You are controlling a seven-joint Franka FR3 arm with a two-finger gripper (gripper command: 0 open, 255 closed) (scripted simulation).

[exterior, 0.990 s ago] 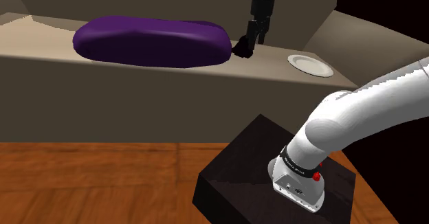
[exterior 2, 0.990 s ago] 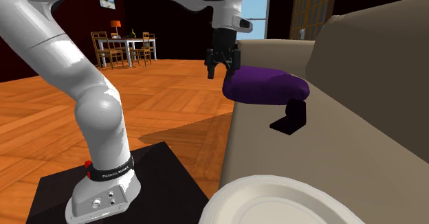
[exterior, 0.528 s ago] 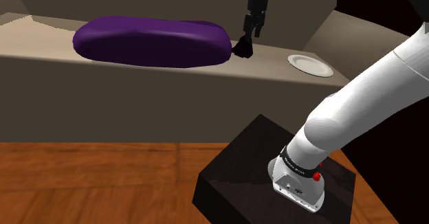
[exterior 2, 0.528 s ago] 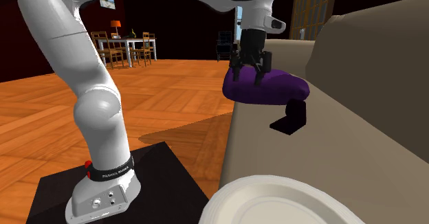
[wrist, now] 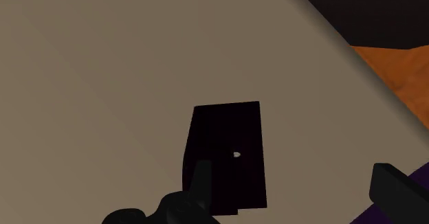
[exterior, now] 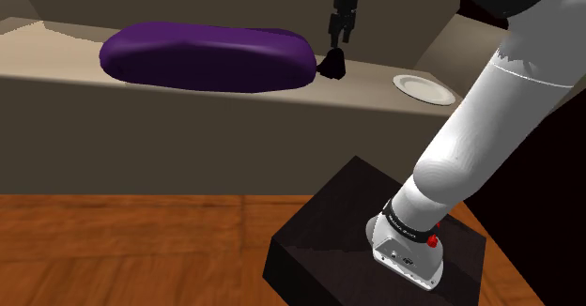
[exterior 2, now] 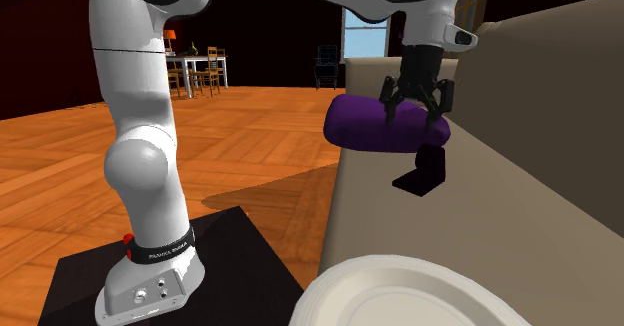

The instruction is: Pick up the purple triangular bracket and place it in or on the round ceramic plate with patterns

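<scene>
The bracket (exterior: pixel 331 65) is a small angled piece, so dark that it reads almost black. It stands on the beige sofa seat just off the end of a purple cushion (exterior: pixel 207 58). My gripper (exterior 2: pixel 412 117) hangs open a short way above the bracket (exterior 2: pixel 422 171), just off the cushion's end. In the wrist view the bracket (wrist: pixel 227 154) lies flat-faced below, close to one finger (wrist: pixel 201 178), with a small pale hole in it. The gripper (wrist: pixel 299 188) holds nothing. A pale round plate (exterior: pixel 424 88) rests on the seat further to the shoulder view's right, and its rim (exterior 2: pixel 410 294) shows large in the second exterior view.
The sofa's backrest (exterior 2: pixel 560 94) rises behind the bracket. My stand, a dark box (exterior: pixel 376 243), sits on the orange wooden floor (exterior 2: pixel 230 144) in front of the sofa. A dining table with chairs (exterior 2: pixel 180 69) stands far off.
The arm has swung toward the sofa, carrying the gripper from beside the cushion to above the bracket. The fingers stayed open. Bracket, cushion and plate have not moved.
</scene>
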